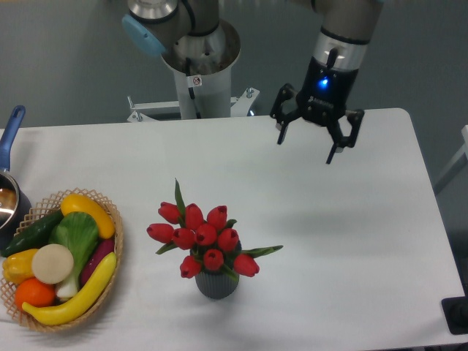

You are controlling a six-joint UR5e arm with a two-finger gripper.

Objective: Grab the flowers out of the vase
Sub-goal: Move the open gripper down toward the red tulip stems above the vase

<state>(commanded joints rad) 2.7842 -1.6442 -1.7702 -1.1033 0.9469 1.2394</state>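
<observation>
The flowers (202,236), a bunch of red tulip buds with green leaves, stand upright in the small dark grey ribbed vase (216,284) near the table's front centre. My gripper (306,148) hangs open in the air over the far right part of the table, well up and to the right of the flowers, with nothing between its fingers. A blue light glows on its body.
A wicker basket (110,275) of yellow, green and orange produce sits at the front left. A dark pot with a blue handle (10,131) is at the left edge. The robot's base column (199,69) stands behind the table's far edge.
</observation>
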